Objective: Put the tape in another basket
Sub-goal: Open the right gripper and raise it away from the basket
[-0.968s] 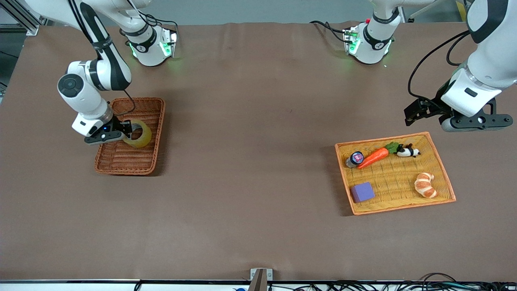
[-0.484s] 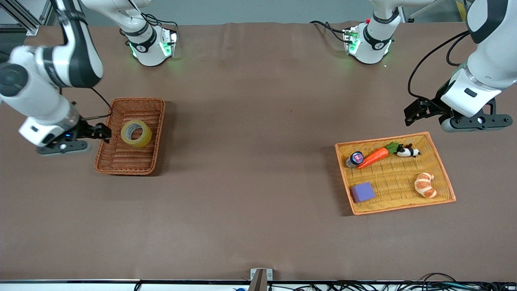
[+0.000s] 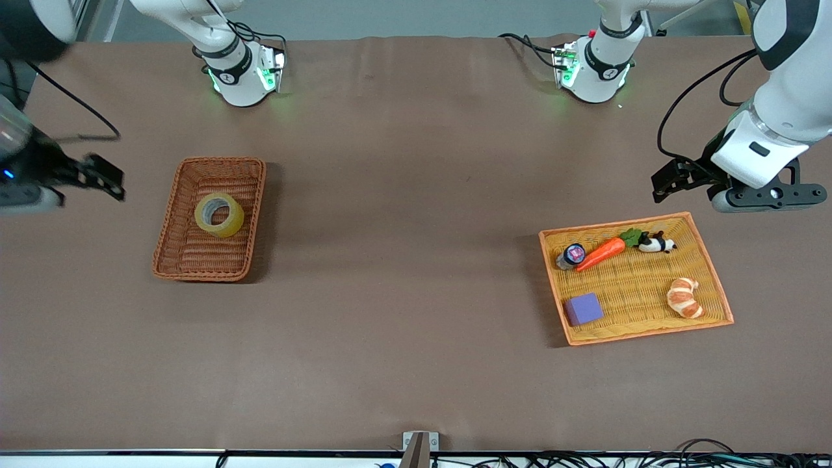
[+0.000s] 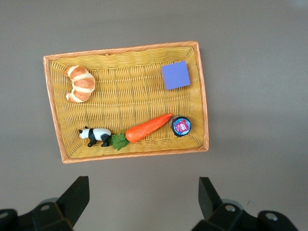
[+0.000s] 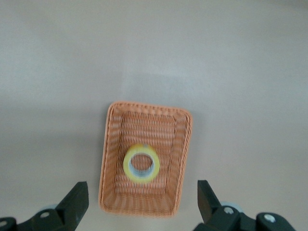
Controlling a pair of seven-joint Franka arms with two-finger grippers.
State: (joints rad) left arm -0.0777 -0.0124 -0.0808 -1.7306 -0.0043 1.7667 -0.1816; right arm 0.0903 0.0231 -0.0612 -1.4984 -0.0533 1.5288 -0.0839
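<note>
Lying flat on its side, the tape (image 3: 219,214) rests inside the basket (image 3: 171,259), toward the end of the basket that is farther from the front camera, its grey core facing up. Nothing grips it. The basket stands on the table (image 3: 403,312) toward the right arm's end.

The right tool (image 3: 97,177) hangs in the air by the basket's end nearer the robot bases, its fingers (image 5: 76,203) spread wide apart and empty; in the front view it is partly cut off at the frame's edge, so its exact height is hard to judge.

The left tool (image 3: 673,179) waits over the table beside the orange-yellow tray (image 3: 712,273), at the tray's edge nearer the robot bases, jaws wide and holding nothing.

In the tray lie a croissant (image 3: 684,298), a purple block (image 3: 583,309), a carrot (image 3: 601,253), a small panda figure (image 3: 658,244) touching the carrot's green top, and a small round container (image 3: 571,255) by the carrot's tip.
</note>
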